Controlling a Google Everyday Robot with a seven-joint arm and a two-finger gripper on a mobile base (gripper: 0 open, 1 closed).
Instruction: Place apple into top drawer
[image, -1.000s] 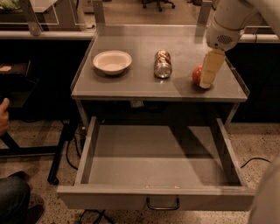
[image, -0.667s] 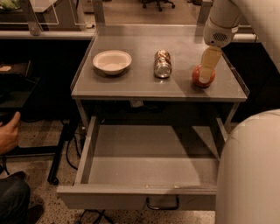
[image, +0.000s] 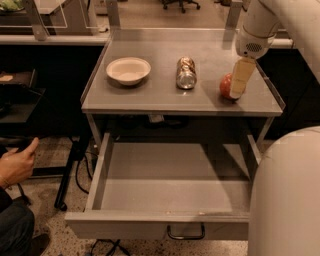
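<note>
The apple (image: 225, 86) is red-orange and sits on the grey table top (image: 150, 97) near its right edge. My gripper (image: 236, 90) comes down from the upper right and is right at the apple, its cream-coloured end covering the apple's right side. The apple rests on the table top. The top drawer (image: 99, 172) below is pulled wide open toward the camera and is empty inside. Its dark curved handle (image: 186, 233) hangs at the middle of the front panel.
A white bowl (image: 128, 70) stands at the table's left and a silver-brown can (image: 186, 73) lies on its side in the middle. A person's hand (image: 17, 162) is at the left edge. My own arm's bulk (image: 285, 195) fills the lower right. Cables lie on the floor.
The gripper stays at the apple, which has not moved. A large part of my arm has come into the lower right. The person's hand has dropped lower at the left.
</note>
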